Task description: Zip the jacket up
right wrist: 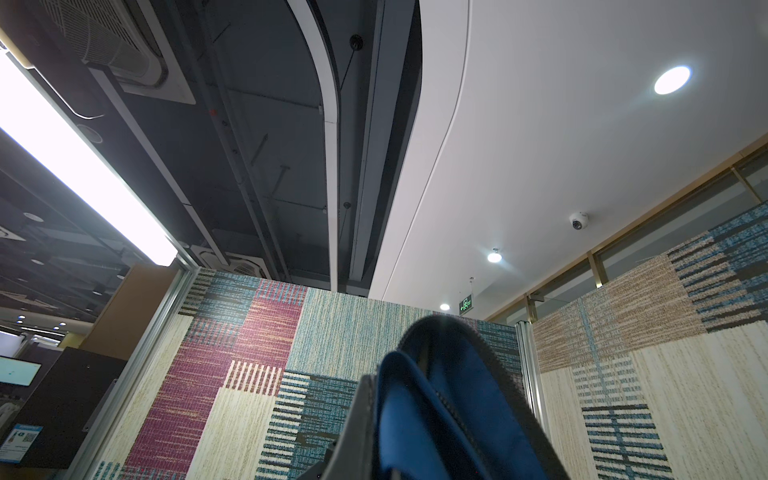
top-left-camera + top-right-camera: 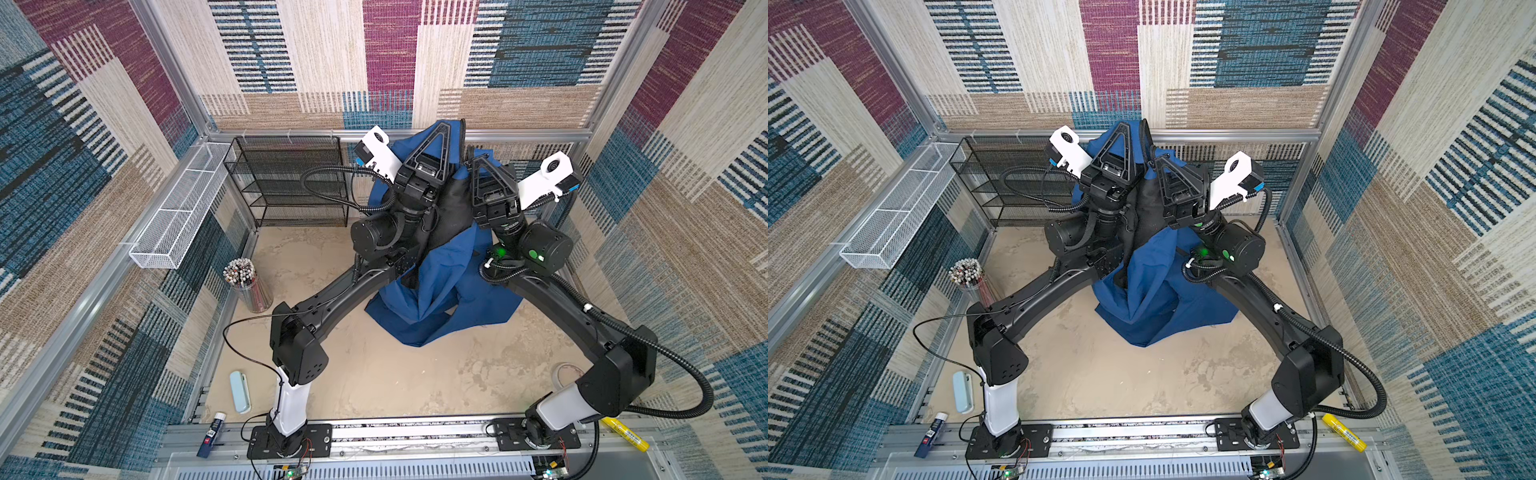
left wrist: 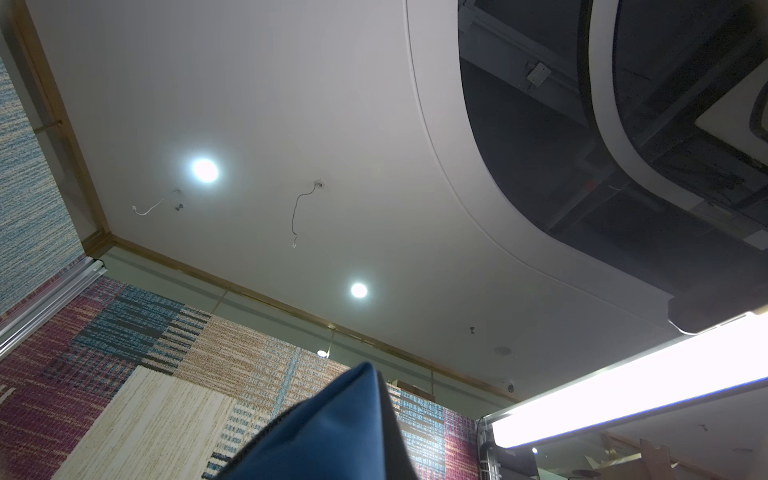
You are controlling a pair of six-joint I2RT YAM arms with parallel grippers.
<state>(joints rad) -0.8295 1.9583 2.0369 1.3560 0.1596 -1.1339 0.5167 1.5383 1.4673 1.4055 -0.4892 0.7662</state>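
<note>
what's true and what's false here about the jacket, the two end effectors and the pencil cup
1. The jacket is held up, its lower part resting on the table. True.
2. The left end effector is open and empty. False: it is shut on the jacket.
3. The right end effector is shut on the jacket. True.
4. The pencil cup stands right of the jacket. False: it stands left of it in both top views.
5. The jacket is zipped. False: its front gapes, showing black lining.

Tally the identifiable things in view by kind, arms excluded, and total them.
navy jacket: 1
wire mesh organisers: 2, black rack, white tray
pencil cup: 1
light blue case: 1
dark blue tube: 1
yellow marker: 1
total: 7
</note>
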